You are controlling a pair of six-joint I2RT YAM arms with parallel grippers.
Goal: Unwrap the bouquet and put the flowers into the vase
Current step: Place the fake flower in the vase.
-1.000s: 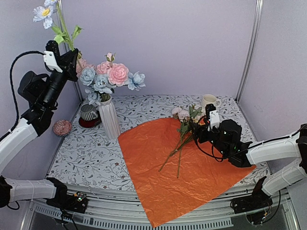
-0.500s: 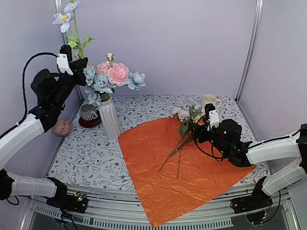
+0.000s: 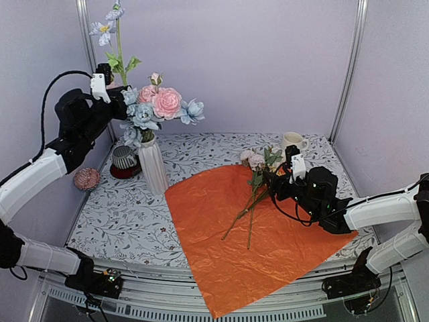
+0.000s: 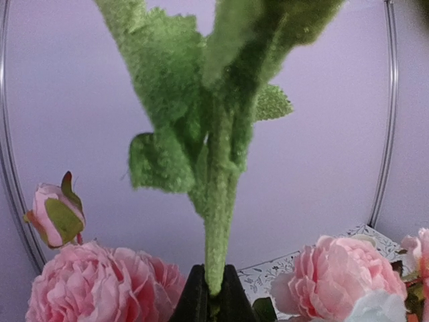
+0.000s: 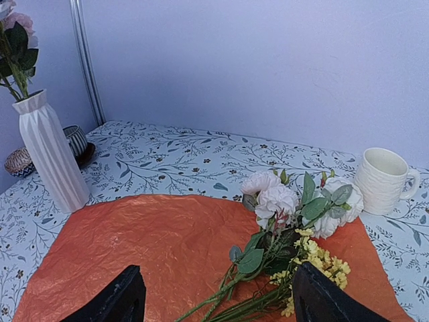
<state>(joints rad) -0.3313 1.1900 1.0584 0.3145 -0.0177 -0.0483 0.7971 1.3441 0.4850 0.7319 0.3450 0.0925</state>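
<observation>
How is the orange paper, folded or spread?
Spread out: the orange paper lies flat on the table with loose flowers on it.

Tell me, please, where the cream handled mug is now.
In the top view, the cream ceramic mug stands far right on the floral table, just beyond the crinkly orange paper and the loose flowers.

1. The left pincer [image 3: 112, 87], clamped on a flower stem [image 3: 119, 47], has travelled to its right, away from the side wall [image 3: 27, 60].
2. The bunch [image 3: 161, 104] in the vase [image 3: 153, 168], previously slightly farther off, now sits just beside the pincer on its right; contact cannot be confirmed.
3. The pale blue blooms [image 3: 102, 28] above the pincer have shifted the same way.
4. The stem, earlier leaning out to the pincer's left, now stands nearly upright above it.
5. The left arm [image 3: 40, 178] behind the pincer has swung right with it.
</observation>
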